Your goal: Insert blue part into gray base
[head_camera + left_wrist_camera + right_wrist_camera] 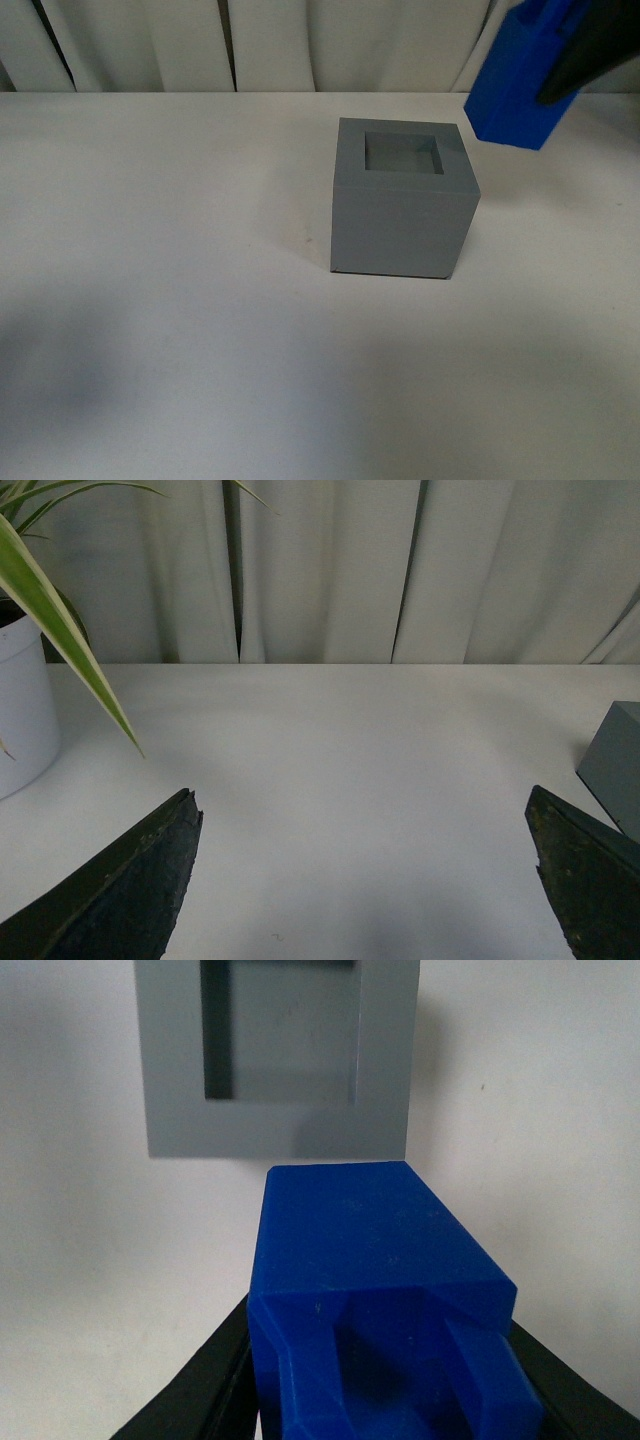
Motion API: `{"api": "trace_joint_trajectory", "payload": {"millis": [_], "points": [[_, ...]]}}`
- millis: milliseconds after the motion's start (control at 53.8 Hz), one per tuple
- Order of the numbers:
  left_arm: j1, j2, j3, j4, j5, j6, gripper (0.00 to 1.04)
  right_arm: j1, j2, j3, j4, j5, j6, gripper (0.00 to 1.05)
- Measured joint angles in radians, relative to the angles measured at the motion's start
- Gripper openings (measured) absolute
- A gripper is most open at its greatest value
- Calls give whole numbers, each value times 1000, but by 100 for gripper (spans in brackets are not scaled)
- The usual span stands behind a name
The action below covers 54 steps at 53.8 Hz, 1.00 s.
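Aloft, right fingers (pixel 205 1385) clamp blue part (pixel 370 1230) near gray base (pixel 400 215); left fingers (pixel 130 890) spread wide above table (pixel 350 780).

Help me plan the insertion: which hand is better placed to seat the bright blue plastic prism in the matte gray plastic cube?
Right. The right hand grips the blue prism, raised beside the gray cube; the left hand is open and empty.

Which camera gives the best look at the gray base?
The front view: the whole gray base shows, recess included. The right wrist view shows only its cropped top face beyond the blue part. The left wrist view catches just a corner.
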Motion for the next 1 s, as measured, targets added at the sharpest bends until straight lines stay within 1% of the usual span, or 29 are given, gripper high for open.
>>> {"api": "trace_joint_trajectory", "payload": {"millis": [167,409,1003], "points": [[0,0,0,0,0,0,99,72,-5,34,-13,-2,34,48],[0,0,0,0,0,0,99,127,-5,26,12,19,75,48],[0,0,0,0,0,0,99,171,2,-59,87,55,134,48]]}}
